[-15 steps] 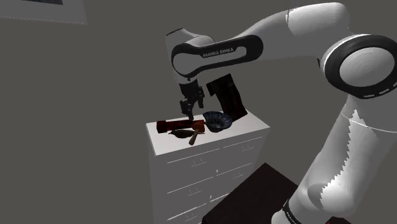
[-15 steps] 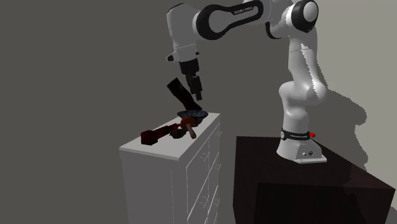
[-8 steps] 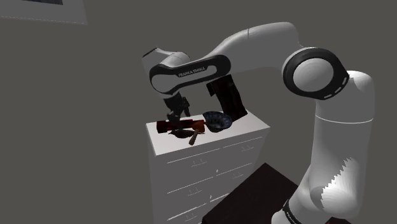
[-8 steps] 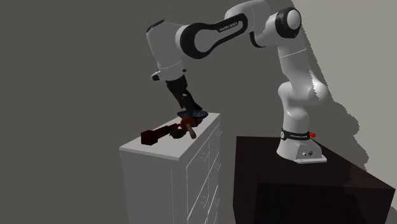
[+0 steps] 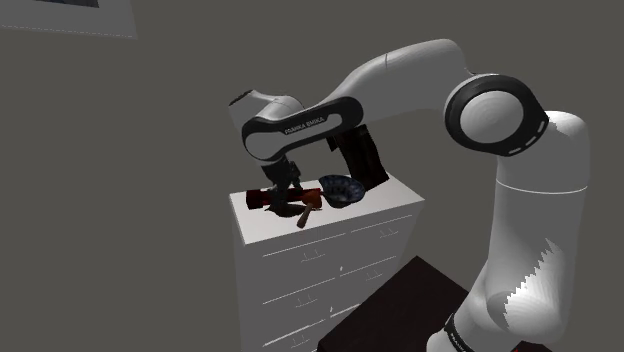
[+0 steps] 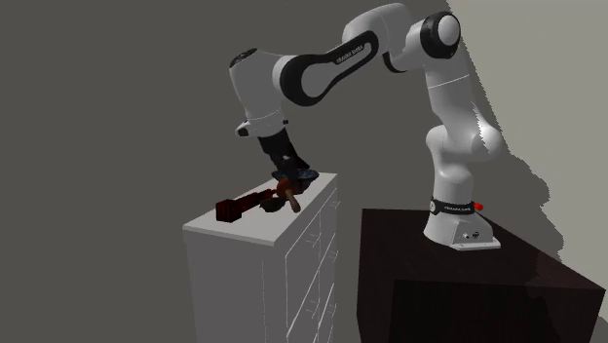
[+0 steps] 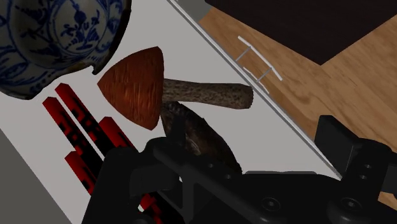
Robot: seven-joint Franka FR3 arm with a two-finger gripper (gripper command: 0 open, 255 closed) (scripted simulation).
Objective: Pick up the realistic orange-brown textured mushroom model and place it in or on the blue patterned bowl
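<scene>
The mushroom [image 7: 137,86] has an orange-brown cap and a rough brown stem, and it lies on its side on the white dresser top [image 7: 210,57]. The blue patterned bowl [image 7: 57,35] stands right beside the cap. My gripper [image 7: 235,146] hovers low over the mushroom with its fingers open and apart, touching nothing. In the shoulder view the gripper [image 5: 285,188] hangs just above the mushroom [image 5: 309,204], with the bowl [image 5: 340,189] to the right. The second exterior view has the gripper [image 6: 285,175] over the mushroom [image 6: 289,197] and the bowl [image 6: 305,175] behind it.
A red and black block-like object [image 7: 83,130] lies beside the mushroom, and a dark brown object [image 7: 203,143] lies under its stem. A tall black object [image 5: 362,152] stands at the back of the dresser [image 5: 330,262]. The dresser's edge is close; wooden floor [image 7: 331,83] lies below.
The arm has swung down and toward the shoulder view's left. The gripper dropped from well above the dresser to just over the mushroom. The objects have not moved.
</scene>
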